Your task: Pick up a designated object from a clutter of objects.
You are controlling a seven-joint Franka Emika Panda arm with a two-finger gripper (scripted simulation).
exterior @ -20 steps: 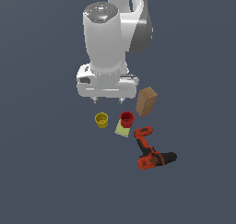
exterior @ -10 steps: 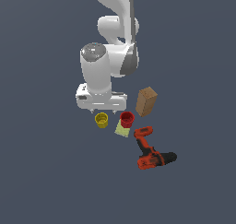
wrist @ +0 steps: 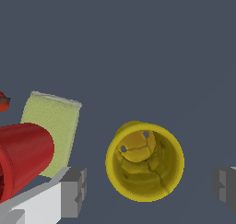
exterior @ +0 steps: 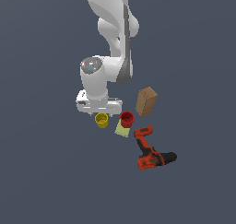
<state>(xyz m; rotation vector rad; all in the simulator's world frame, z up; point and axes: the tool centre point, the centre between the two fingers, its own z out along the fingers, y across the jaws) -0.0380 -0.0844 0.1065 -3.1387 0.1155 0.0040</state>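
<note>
Wrist view shows your claw (wrist: 150, 188) spread wide around the yellow cup (wrist: 144, 161), which stands right of the red cup (exterior: 127, 119) on the surface, so descend straight and clench only on yellow.

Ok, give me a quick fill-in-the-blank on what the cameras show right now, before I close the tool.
1. The tool is open, and the cup between its fingers is ____ in colour.
2. The red cup rests on the pale ____ block.
3. The power drill lies on its ____.
4. The brown box stands ____ from the drill.

Missing words: yellow; yellow-green; side; apart
</note>
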